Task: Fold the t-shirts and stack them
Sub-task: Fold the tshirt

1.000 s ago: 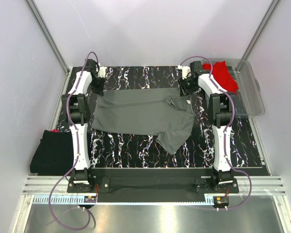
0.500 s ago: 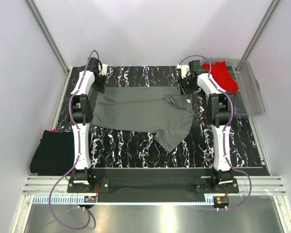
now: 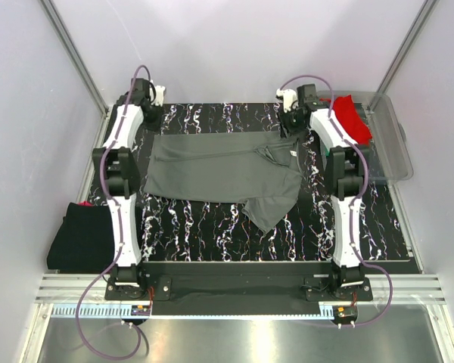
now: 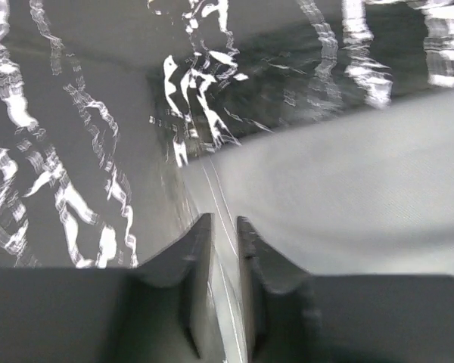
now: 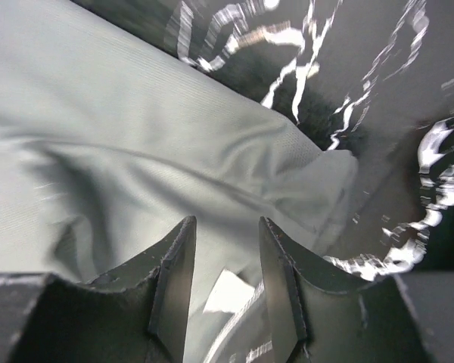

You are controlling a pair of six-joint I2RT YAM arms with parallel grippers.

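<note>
Three tees, two grippers: both partly open above the grey one

Count from top cam: 3 t-shirts, i.e. 1 dark grey tee (image 3: pixel 212 170), 1 red tee (image 3: pixel 349 119), 1 black tee (image 3: pixel 79 236). Also 2 arms, 1 clear tub (image 3: pixel 393 151), 1 black marbled table (image 3: pixel 212 227).

Where they are:
- Dark grey tee: spread over the far half of the table, betw. the arms. Far edge is pulled straight. One flap trails toward the near side, right of centre.
- Red tee: bunched in the tub at the far-right corner, partly behind the right arm.
- Black tee: folded, lying off the table's left edge, nearer side.

Left gripper (image 3: pixel 153 119) sits at the grey tee's far-left corner. Right gripper (image 3: pixel 290 125) sits at its far-right corner, close to the collar.

Top cam can't show the jaw gaps; the wrist cams do.
- Left wrist: fingers (image 4: pixel 200 249) almost together, w/ nothing pinched in the narrow slit. The cloth corner lies just past the tips, w/ bare table beyond.
- Right wrist: fingers (image 5: pixel 174 280) sit wider apart and are open above the cloth. A white label (image 5: pixel 225 293) shows in the gap, and creases run in toward the jaws.

Wrist cams see only grey cloth + table. The red tee, black tee and tub show in the top cam alone.
</note>
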